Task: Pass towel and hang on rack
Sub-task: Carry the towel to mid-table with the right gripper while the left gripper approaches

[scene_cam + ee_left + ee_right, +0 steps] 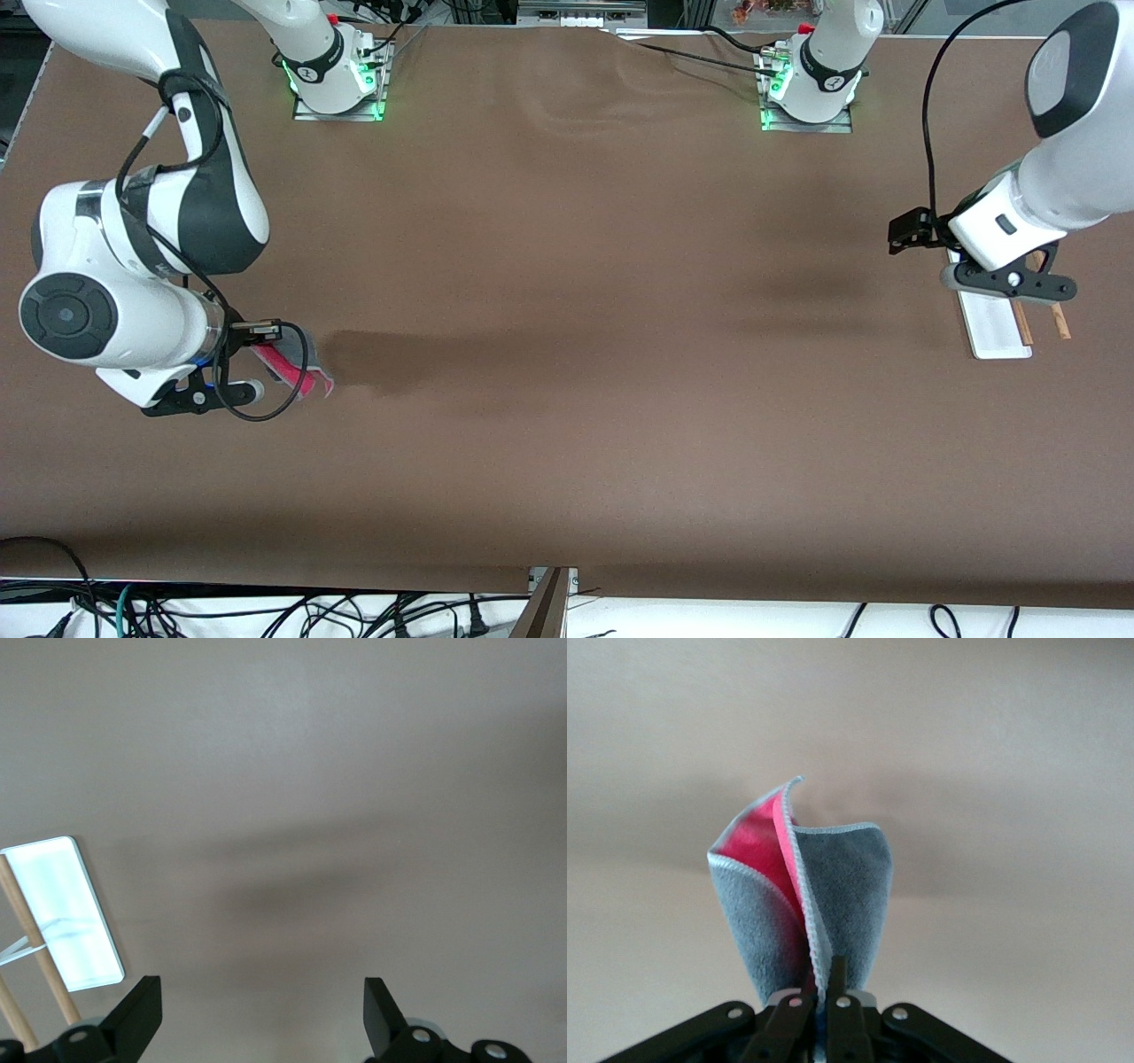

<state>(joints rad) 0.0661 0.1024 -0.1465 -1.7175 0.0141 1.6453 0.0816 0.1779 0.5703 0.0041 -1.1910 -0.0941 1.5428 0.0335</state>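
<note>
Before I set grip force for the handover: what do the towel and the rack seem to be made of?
The towel, pinched in the shut right gripper, looks like soft, matte microfibre or fleece: fuzzy grey face, pink-red reverse, pale stitched edge, folding limply. The rack, under the open left gripper, seems to have a smooth, slightly glossy white base, perhaps plastic or painted board, and rods that look like bare light wood.

**A:** Where is the towel (297, 368)?

**B:** Up off the table at the right arm's end; a small grey cloth with pale edging, folded, its pink-red reverse showing.

**A:** And the rack (999, 324)?

**B:** At the left arm's end; flat white base, two thin wooden rods; nothing hangs on it.
</note>
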